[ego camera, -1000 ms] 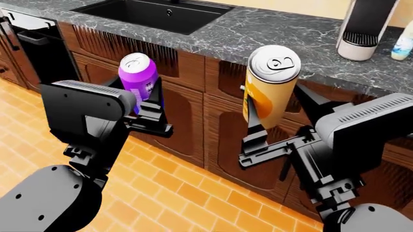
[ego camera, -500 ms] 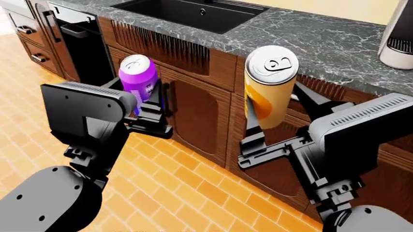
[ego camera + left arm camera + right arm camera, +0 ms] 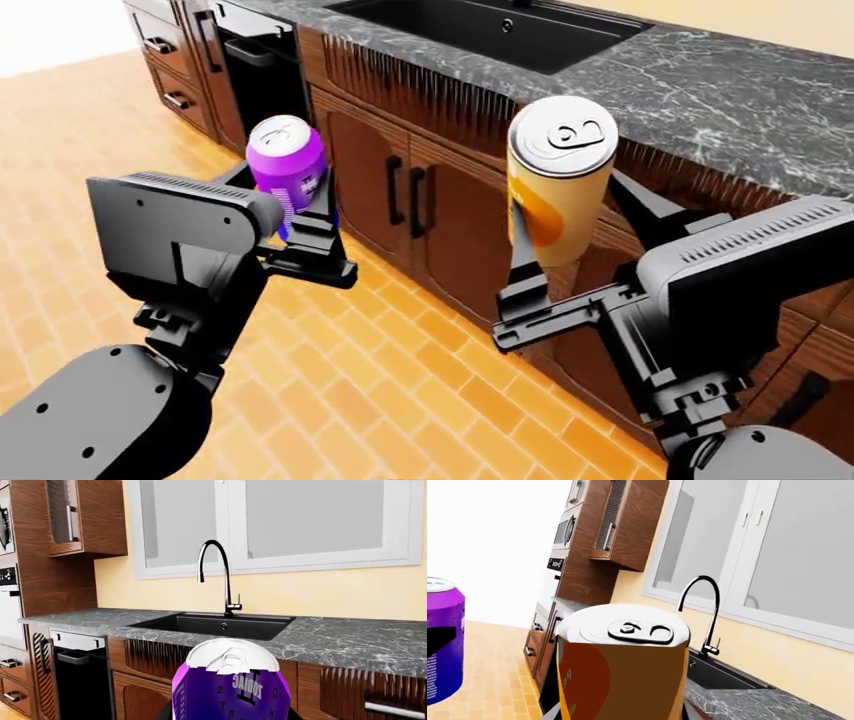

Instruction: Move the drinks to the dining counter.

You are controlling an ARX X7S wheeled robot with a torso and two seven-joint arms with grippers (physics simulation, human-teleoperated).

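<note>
My left gripper is shut on the purple soda can, held upright over the tiled floor; the can fills the left wrist view. My right gripper is shut on the taller orange-yellow can, also upright, in front of the dark marble counter; it fills the right wrist view, where the purple can shows beside it. The slim white bottle and the white dining counter are out of view.
The dark grey marble counter with black sink and tap runs along the wall ahead, over brown cabinet doors. A dark closed appliance sits at its left end. Orange tiled floor lies to the left.
The view has swung left along the counter: the sink and cabinets slid right and up, more floor shows. The coffee machine and white bottle left the view. Both cans stay held.
</note>
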